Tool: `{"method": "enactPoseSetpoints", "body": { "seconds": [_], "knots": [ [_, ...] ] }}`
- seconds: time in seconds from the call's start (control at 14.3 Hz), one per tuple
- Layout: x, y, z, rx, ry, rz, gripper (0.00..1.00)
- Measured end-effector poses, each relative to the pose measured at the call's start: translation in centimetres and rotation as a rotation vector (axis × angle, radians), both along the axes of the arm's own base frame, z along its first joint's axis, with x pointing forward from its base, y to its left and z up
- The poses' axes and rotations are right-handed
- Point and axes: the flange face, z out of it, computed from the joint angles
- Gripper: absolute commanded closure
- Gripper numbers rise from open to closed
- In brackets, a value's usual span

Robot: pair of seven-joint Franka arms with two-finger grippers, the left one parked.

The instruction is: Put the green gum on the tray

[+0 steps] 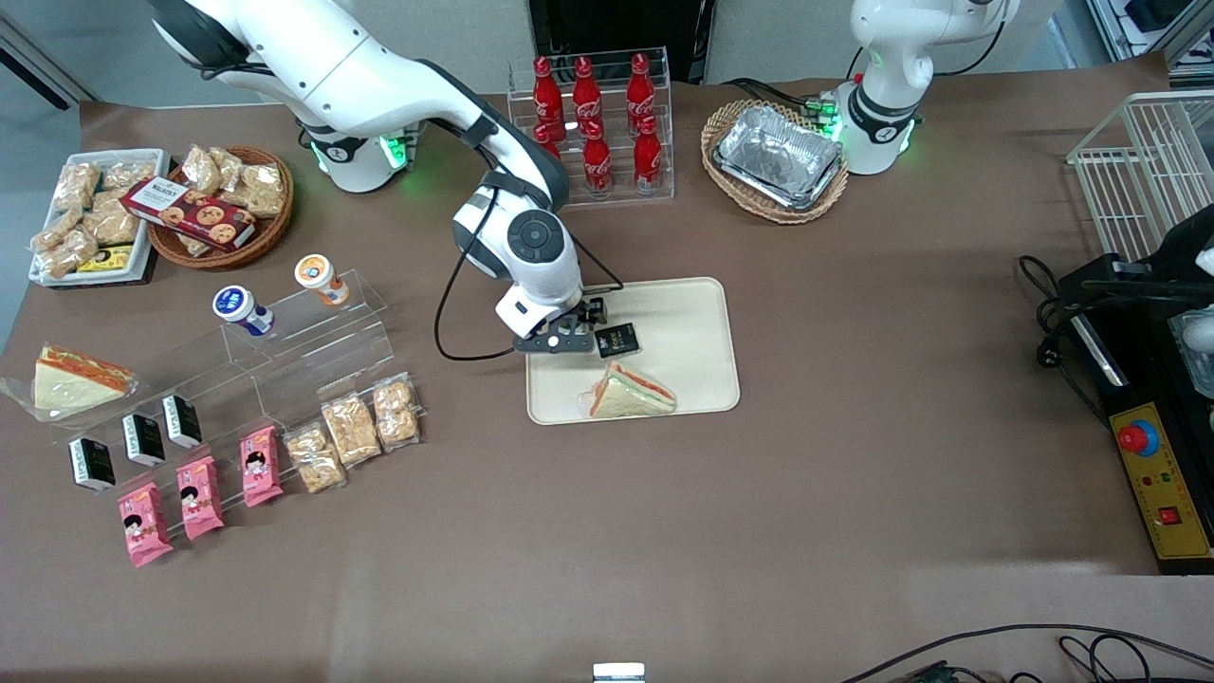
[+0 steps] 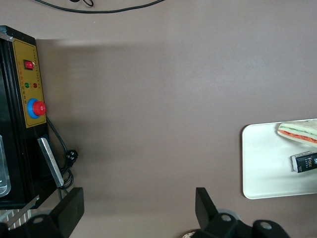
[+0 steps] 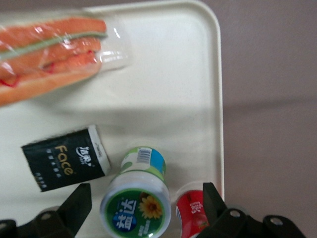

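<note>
Green gum (image 3: 136, 203) stands upright on the tray (image 3: 163, 74), below the spread fingers (image 3: 74, 206) of the end effector (image 1: 579, 327), which is raised well above the tray's corner nearest the working arm; neither finger visibly touches the bottle, so it looks released.

Risks, judged from this: a red-capped bottle (image 3: 190, 214) sits just beside the gum, close to the tray rim, and a black "Face" pack (image 3: 64, 158) lies beside it opposite that. The fingers are already well above the gum, so sideways drift while lifting should not clip it or topple it into the red one or over the low rim onto the desk (image 1: 854, 398).

Also on tray: wrapped sandwich (image 1: 631, 392), apart from the gum. Off tray, toward the working arm's end: blue-capped bottle (image 1: 242, 309) and orange-capped bottle (image 1: 318, 277) on a clear acrylic stand (image 1: 313, 332), not in the way.
</note>
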Motion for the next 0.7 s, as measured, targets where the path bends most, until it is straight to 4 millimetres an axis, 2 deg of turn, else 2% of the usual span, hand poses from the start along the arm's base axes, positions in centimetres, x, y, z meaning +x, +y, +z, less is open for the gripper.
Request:
{"method": "enactPoseSetpoints", "body": {
  "seconds": [0.14, 0.28, 0.42, 0.56, 0.7],
  "knots": [
    [0.7, -0.3, 3.4, -0.009, -0.026, -0.006, 0.00],
    [1.0, -1.4, 9.0, -0.042, -0.054, -0.017, 0.00],
    [0.8, -3.3, 15.0, -0.045, -0.047, -0.036, 0.00],
    [1.2, -6.9, 20.3, -0.031, -0.029, -0.014, 0.00],
    [2.5, -12.3, 24.6, -0.040, -0.040, 0.008, 0.00]
  ]
}}
